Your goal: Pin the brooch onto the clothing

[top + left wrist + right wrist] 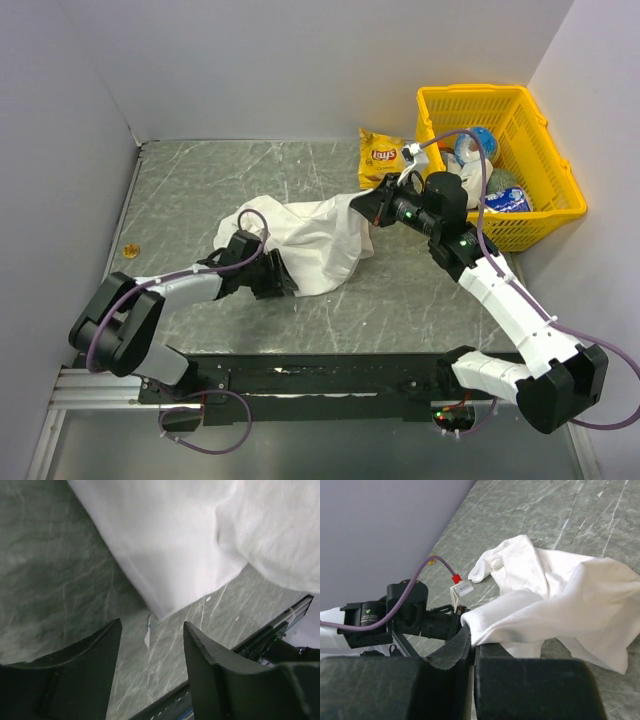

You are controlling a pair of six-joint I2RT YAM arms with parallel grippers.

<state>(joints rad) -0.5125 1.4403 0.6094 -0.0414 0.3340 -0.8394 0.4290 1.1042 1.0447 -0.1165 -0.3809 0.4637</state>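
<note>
Surveying the table (200,190) with the arm bases at 6 o'clock, I judge the task to be at an early stage: nothing is pinned to anything.

The clothing (320,240) lies at the centre, a plain white garment in a crumpled heap, folded over itself, with no flat panel presented. No neckline or sleeve can be made out with certainty.

A yellow basket (540,215) sits at 2 o'clock, with a yellow crisp bag (382,158) just beside it at 1 o'clock. Neither is involved.

The right gripper (471,645) is at the heap's 3 o'clock edge, its jaws pressed together on a fold of the cloth, which is drawn up off the surface there. The left gripper (152,630) is low at the heap's 7 o'clock edge. Its jaws stand apart with only bare table between them, and a corner of the cloth lies just ahead.

The brooch (129,247) rests on the table at 9 o'clock, close to the left wall and well apart from the cloth and both grippers. It shows only as a tiny golden speck, and its clasp cannot be judged.

Outstanding: spreading the cloth, fetching the brooch, fastening it.
</note>
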